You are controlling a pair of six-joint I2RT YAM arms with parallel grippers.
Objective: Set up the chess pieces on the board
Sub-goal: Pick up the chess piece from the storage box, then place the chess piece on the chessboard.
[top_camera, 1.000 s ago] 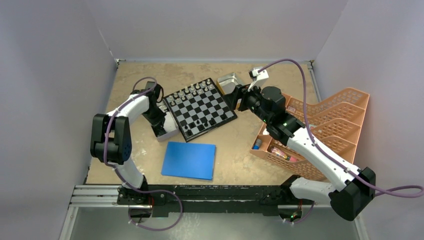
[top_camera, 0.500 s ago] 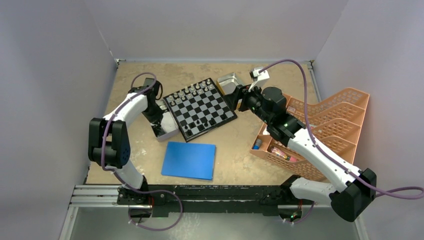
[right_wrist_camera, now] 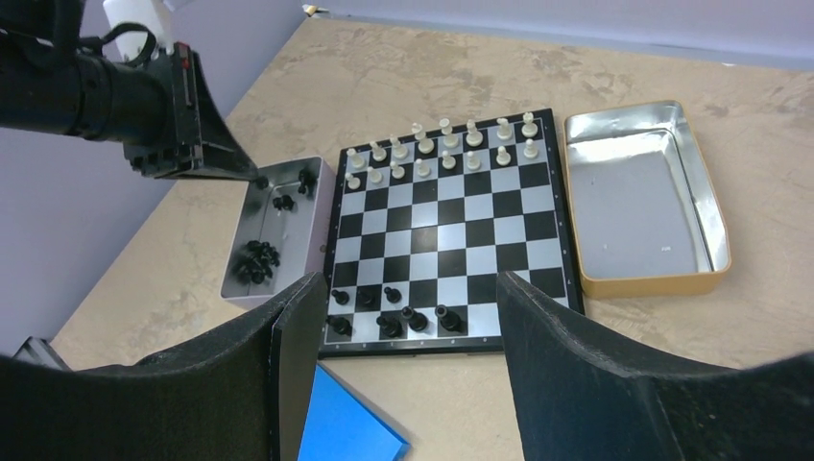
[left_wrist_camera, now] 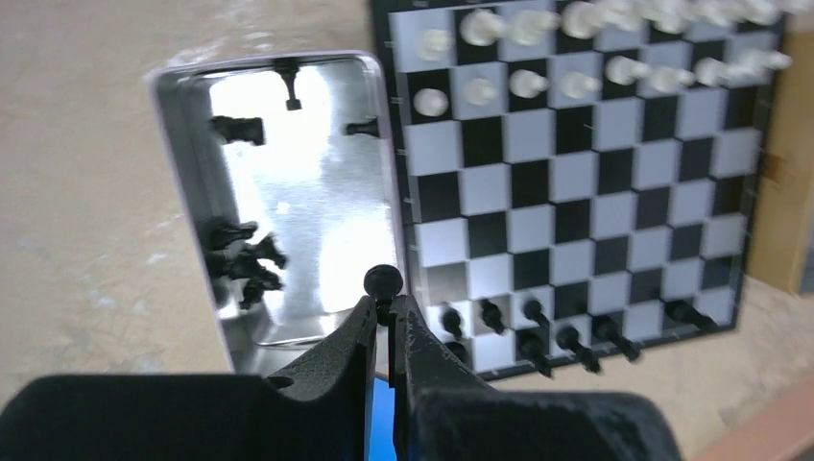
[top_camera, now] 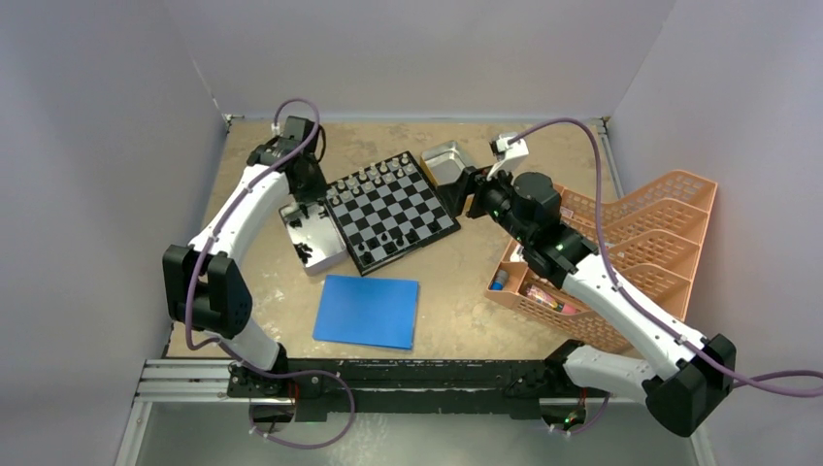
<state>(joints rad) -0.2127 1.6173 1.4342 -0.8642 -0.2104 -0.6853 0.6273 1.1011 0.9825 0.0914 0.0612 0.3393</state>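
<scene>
The board [top_camera: 390, 208] lies mid-table. White pieces [right_wrist_camera: 442, 144] fill its far two rows and several black pieces [right_wrist_camera: 394, 317] stand on its near rows. My left gripper [left_wrist_camera: 389, 305] is shut on a black pawn [left_wrist_camera: 384, 280], held above the right rim of the metal tray [left_wrist_camera: 182, 182] that holds loose black pieces [left_wrist_camera: 245, 261]. In the top view the left gripper [top_camera: 312, 194] hangs over that tray [top_camera: 328, 264], beside the board's left edge. My right gripper [right_wrist_camera: 403, 285] is open and empty, hovering off the board's right side [top_camera: 464, 194].
An empty metal tray [right_wrist_camera: 643, 283] sits past the board's right edge. A blue sheet [top_camera: 367, 311] lies in front of the board. An orange rack [top_camera: 631, 252] stands at the right. Walls close in the table on three sides.
My left gripper has risen out of the tray of black pieces and moved toward the far side, with a black pawn between its fingers. The right arm has barely moved.
</scene>
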